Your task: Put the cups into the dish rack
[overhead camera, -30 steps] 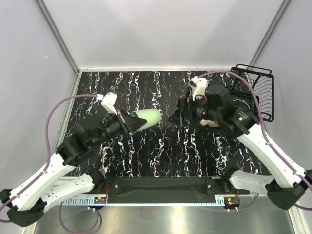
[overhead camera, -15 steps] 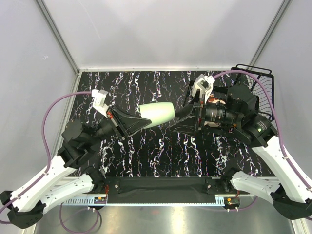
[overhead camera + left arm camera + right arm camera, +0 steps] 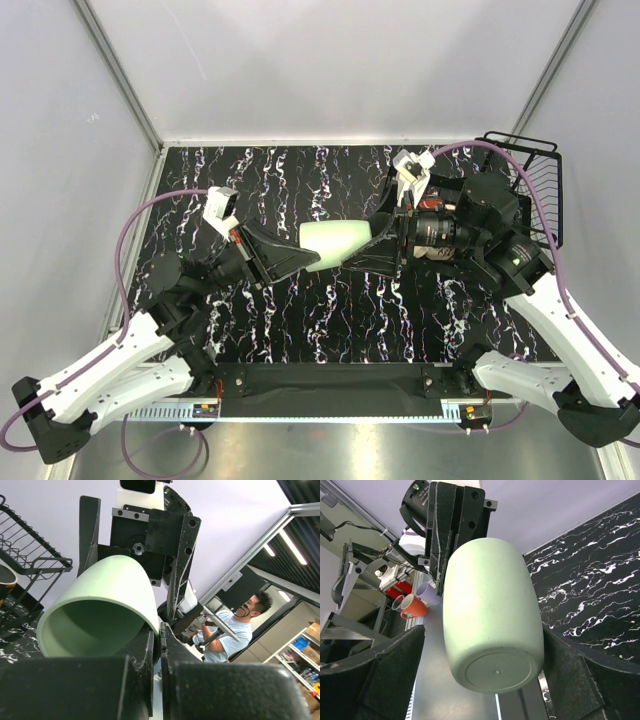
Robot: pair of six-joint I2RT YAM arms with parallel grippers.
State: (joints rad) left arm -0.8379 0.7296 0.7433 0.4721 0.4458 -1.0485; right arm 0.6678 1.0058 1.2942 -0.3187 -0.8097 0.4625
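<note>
Early days, I'd judge: mint cup [image 3: 335,238] hangs mid-air well left of the dish rack [image 3: 545,190] w/ left jaws clenched on its rim & right jaws spread either side of its base (no grip yet), so hand-over & racking are both left to do.

You have the mint-green cup [image 3: 335,240] held sideways over the middle of the black marbled desk [image 3: 300,175], between your two hands. Your left hand [image 3: 300,258] clamps its wider end from the left. Your right hand [image 3: 362,245] meets its narrower end, fingers spread to either side. The dish rack [image 3: 532,190] stands at the far right corner, well apart from the cup.
</note>
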